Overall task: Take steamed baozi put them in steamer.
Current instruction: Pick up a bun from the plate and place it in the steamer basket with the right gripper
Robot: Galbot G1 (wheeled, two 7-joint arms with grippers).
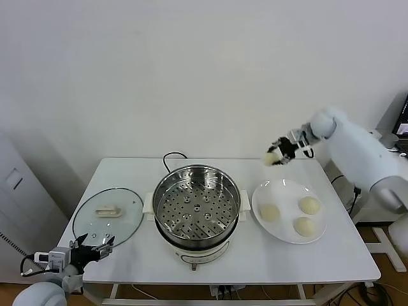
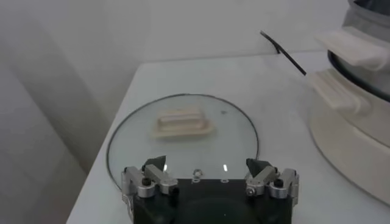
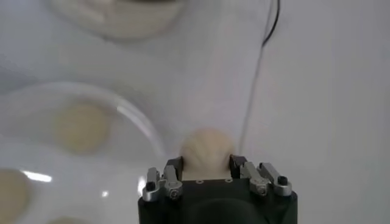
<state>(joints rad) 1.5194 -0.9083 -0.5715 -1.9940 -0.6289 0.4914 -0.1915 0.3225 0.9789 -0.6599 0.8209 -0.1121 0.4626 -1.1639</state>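
Note:
My right gripper [image 1: 275, 157] is shut on a pale cream baozi [image 1: 271, 159] and holds it in the air above the table's far edge, behind the white plate [image 1: 281, 233]; the bun shows between the jaws in the right wrist view [image 3: 207, 151]. Three more baozi [image 1: 270, 212] [image 1: 309, 205] [image 1: 305, 225] lie on the plate. The steel steamer [image 1: 196, 203] with its perforated tray stands at the table's middle, with no bun in it. My left gripper [image 1: 94, 245] is open and empty at the table's front left corner, over the near rim of the glass lid [image 2: 183, 137].
The glass lid [image 1: 107, 217] with a cream handle lies flat left of the steamer. A black cable [image 1: 171, 157] runs behind the steamer. The steamer's white handle and base [image 2: 350, 97] show in the left wrist view. A wall stands behind the table.

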